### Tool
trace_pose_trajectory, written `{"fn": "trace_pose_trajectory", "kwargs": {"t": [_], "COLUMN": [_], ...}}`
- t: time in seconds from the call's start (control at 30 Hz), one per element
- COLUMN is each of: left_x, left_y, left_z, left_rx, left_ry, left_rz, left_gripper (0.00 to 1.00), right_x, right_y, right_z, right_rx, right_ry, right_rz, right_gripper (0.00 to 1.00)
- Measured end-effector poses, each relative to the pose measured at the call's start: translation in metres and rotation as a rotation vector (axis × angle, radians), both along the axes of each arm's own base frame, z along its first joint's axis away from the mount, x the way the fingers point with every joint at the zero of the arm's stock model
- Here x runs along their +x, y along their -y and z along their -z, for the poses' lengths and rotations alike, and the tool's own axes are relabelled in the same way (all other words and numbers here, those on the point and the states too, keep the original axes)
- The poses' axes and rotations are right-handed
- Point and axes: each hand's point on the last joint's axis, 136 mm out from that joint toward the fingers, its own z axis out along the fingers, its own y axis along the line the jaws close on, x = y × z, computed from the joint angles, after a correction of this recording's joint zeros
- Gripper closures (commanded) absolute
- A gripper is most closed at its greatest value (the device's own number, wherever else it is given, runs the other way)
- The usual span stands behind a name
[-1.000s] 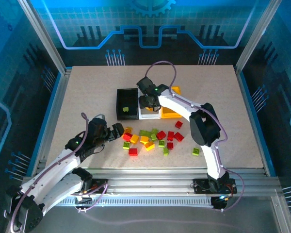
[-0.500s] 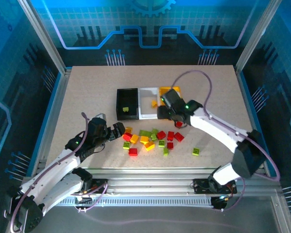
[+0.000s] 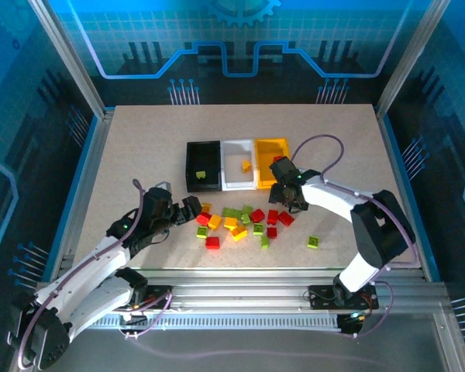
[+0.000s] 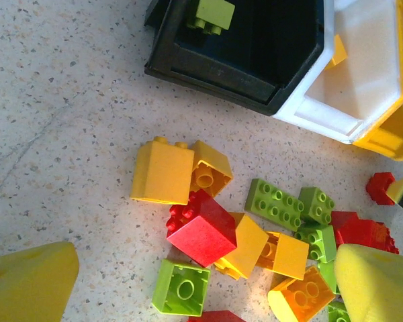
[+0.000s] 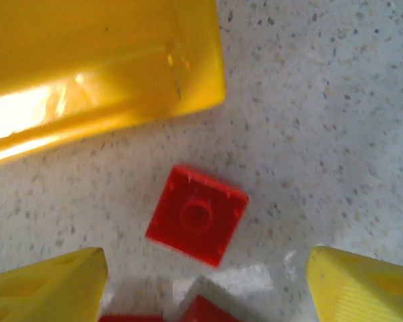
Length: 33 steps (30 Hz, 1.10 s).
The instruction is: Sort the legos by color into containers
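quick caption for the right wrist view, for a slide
Open right tool hovers over a red lego lying beside a corner of the yellow container.

Red lego near yellow bin

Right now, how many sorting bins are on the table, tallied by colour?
black bin: 1
white bin: 1
yellow bin: 1
Total: 3
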Motion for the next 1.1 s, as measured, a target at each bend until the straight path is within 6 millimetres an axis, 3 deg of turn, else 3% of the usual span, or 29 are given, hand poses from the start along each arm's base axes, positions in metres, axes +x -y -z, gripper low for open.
{"fn": "trace_pose_trajectory", "kwargs": {"t": [0.13, 0.27, 0.4, 0.53, 0.63, 0.83, 0.97, 1.1], "left_x": [0.000, 0.000, 0.000, 0.000, 0.000, 0.000, 0.000, 0.000], "left_y": [0.000, 0.000, 0.000, 0.000, 0.000, 0.001, 0.001, 0.001], "left_z": [-0.001, -0.001, -0.001, -0.001, -0.001, 0.000, 0.004, 0.009], "left_rx": [-0.002, -0.002, -0.002, -0.001, -0.001, -0.002, 0.004, 0.013], "left_ry": [0.003, 0.003, 0.003, 0.003, 0.003, 0.002, -0.012, -0.030], "left_rz": [-0.001, 0.000, 0.000, 0.000, 0.000, 0.002, 0.003, 0.004], "left_gripper": [0.01, 0.01, 0.01, 0.01, 0.01, 0.01, 0.01, 0.01], "right_x": [0.012, 0.015, 0.017, 0.014, 0.005, 0.014, 0.049, 0.092], "right_y": [0.007, 0.013, 0.013, 0.012, 0.013, 0.003, -0.012, -0.030], "right_z": [0.014, 0.024, 0.025, 0.024, 0.007, -0.075, -0.107, -0.101], "right_rx": [-0.003, -0.007, 0.002, 0.022, 0.047, 0.123, 0.120, 0.080], "right_ry": [-0.019, -0.036, -0.032, -0.020, 0.007, 0.187, 0.254, 0.240], "right_rz": [0.056, 0.087, 0.093, 0.079, 0.054, -0.033, -0.078, -0.106], "right_gripper": [0.31, 0.47, 0.59, 0.66, 0.66, 0.63, 0.63, 0.62]}}
